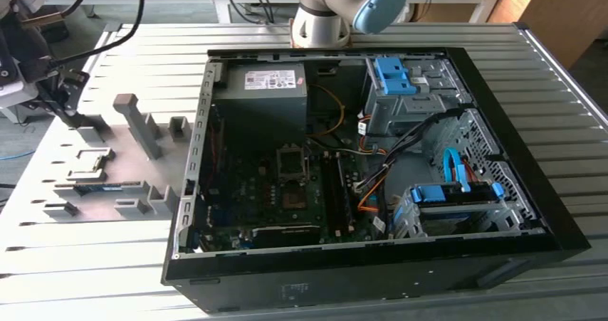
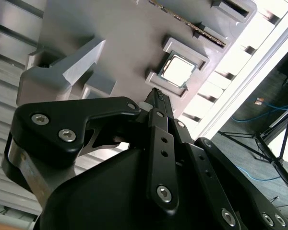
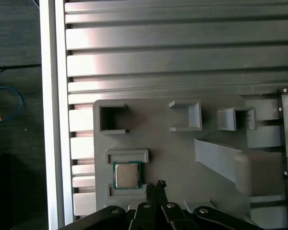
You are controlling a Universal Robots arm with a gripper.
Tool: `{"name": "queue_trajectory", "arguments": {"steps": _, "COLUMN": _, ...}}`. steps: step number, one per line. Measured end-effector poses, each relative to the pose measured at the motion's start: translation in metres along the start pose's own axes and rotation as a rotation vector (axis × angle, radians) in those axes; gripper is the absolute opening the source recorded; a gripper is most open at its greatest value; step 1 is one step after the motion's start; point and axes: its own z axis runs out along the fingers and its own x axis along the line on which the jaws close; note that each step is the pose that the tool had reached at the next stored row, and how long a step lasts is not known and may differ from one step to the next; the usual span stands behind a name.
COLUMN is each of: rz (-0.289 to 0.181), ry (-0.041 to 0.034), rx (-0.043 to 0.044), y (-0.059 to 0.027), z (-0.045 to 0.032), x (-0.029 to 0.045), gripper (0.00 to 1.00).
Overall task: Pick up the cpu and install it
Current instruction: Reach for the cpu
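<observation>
The cpu [image 3: 127, 175] is a small square chip with a pale metal top. It lies flat in a framed nest of the grey fixture plate [image 3: 173, 153], close to the table's edge. In both wrist views my gripper [image 3: 155, 185] hangs just above the plate beside the cpu [image 2: 176, 71], apart from it, with its black fingers shut and nothing between them. The exterior view has the gripper [image 1: 68, 111] at its far left, over the plate [image 1: 124, 146]. The black socket [image 1: 292, 168] sits on the motherboard inside the open computer case [image 1: 361, 264].
Upright grey blocks and a tall ramp-shaped post [image 3: 221, 160] stand on the fixture plate near the gripper. The ribbed metal table [image 3: 182, 62] ends at a rail [image 3: 53, 120] with floor and cables beyond. Inside the case are a power-supply box [image 1: 270, 82], cables and blue drive brackets.
</observation>
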Motion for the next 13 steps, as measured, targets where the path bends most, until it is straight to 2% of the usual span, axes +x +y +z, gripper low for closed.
{"name": "queue_trajectory", "arguments": {"steps": 13, "rz": 0.0, "ry": 0.0, "rx": 0.0, "y": -0.0006, "z": 0.0143, "x": 0.0004, "gripper": 0.1}}
